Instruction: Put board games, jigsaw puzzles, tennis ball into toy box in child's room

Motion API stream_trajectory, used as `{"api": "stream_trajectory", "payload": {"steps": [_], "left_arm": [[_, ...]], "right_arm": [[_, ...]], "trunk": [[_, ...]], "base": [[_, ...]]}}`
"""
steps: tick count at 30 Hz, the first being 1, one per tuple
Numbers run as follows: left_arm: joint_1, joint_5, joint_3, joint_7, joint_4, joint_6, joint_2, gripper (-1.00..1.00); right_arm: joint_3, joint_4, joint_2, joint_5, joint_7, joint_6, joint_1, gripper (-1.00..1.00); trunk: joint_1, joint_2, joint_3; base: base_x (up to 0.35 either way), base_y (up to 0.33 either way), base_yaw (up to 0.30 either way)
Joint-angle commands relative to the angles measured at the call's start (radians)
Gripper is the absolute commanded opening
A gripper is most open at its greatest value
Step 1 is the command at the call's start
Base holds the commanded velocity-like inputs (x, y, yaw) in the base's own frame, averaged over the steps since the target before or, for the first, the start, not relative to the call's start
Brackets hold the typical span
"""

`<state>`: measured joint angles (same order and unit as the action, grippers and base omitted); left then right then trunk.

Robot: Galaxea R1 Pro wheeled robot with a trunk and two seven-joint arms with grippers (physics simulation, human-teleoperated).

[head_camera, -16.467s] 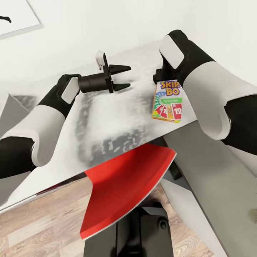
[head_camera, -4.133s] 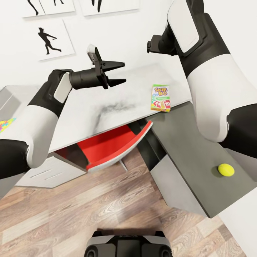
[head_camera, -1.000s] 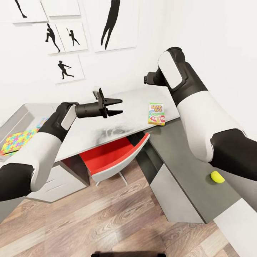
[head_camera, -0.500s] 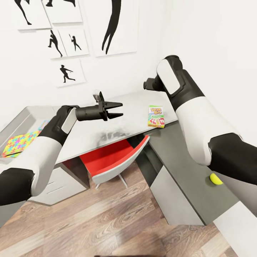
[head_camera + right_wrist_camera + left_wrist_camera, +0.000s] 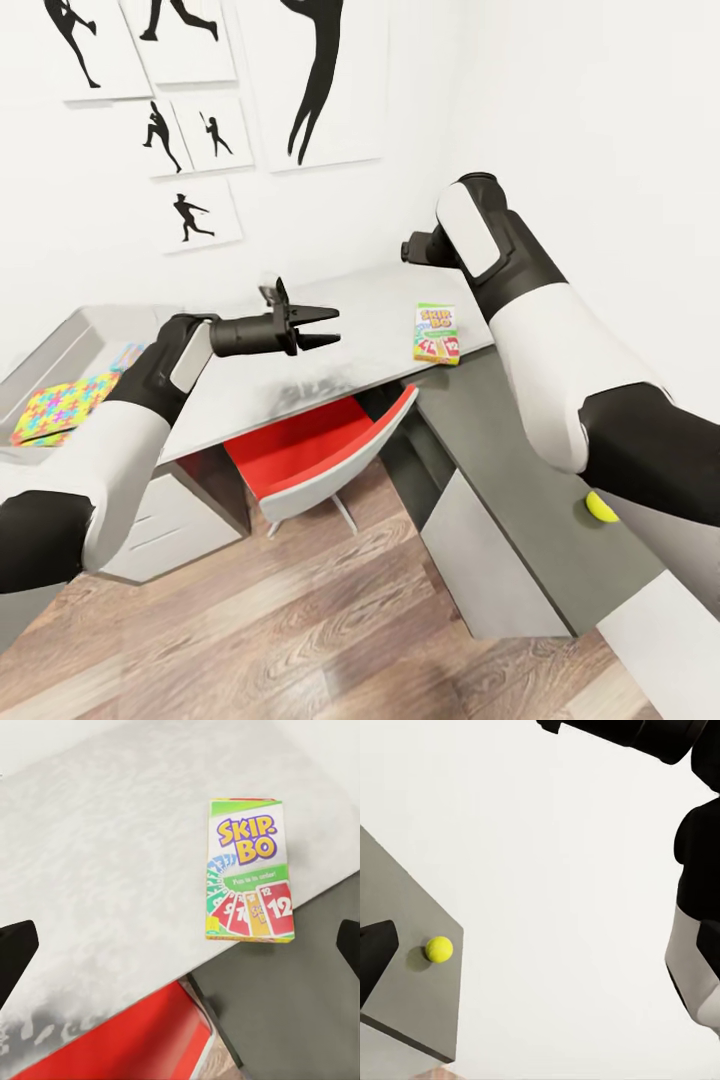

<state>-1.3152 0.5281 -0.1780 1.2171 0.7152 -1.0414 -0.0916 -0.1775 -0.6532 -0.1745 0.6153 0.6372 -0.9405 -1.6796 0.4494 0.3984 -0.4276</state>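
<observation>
White walls hung with black silhouette prints are facing me, and the L-shaped table is running along beneath them. I'm holding my left gripper out over the tabletop, fingers spread wide and gripping nothing. My right gripper is hanging above the Skip-Bo board game, both fingertips showing far apart at the edges of the right wrist view, so it's wide too. That box is lying flat near the inner corner of the table, long axis pointing away from me toward the wall. A jigsaw puzzle is sitting far left. The tennis ball is resting on the darker wing at right, beside my right arm. A red chair is tucked beneath.
</observation>
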Motion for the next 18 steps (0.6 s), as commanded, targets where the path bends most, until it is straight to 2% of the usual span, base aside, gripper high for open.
{"api": "stream_trajectory", "payload": {"steps": [1, 6, 10, 18], "left_arm": [[0.013, 0.003, -0.004, 0.003, 0.02, -0.006, -0.001, 1.0], [0.063, 0.003, -0.004, 0.004, 0.096, -0.006, -0.003, 1.0], [0.107, 0.003, -0.004, 0.004, 0.154, -0.006, -0.003, 1.0], [0.175, 0.003, -0.005, 0.002, 0.253, -0.006, -0.004, 1.0]], "right_arm": [[-0.002, 0.0, 0.0, 0.009, 0.01, -0.001, 0.002, 1.0], [-0.001, -0.012, 0.0, 0.009, 0.01, -0.006, 0.015, 1.0], [0.0, -0.071, 0.0, 0.01, 0.011, -0.019, 0.039, 1.0], [0.003, -0.198, 0.0, 0.011, 0.012, -0.094, 0.077, 1.0]], "trunk": [[0.001, 0.002, 0.0], [0.001, 0.002, 0.008], [0.001, 0.002, 0.015], [0.001, 0.002, 0.028]], "base": [[0.0, 0.0, 0.0], [0.0, 0.0, 0.0], [0.0, 0.0, 0.0], [0.0, 0.0, 0.0]]}}
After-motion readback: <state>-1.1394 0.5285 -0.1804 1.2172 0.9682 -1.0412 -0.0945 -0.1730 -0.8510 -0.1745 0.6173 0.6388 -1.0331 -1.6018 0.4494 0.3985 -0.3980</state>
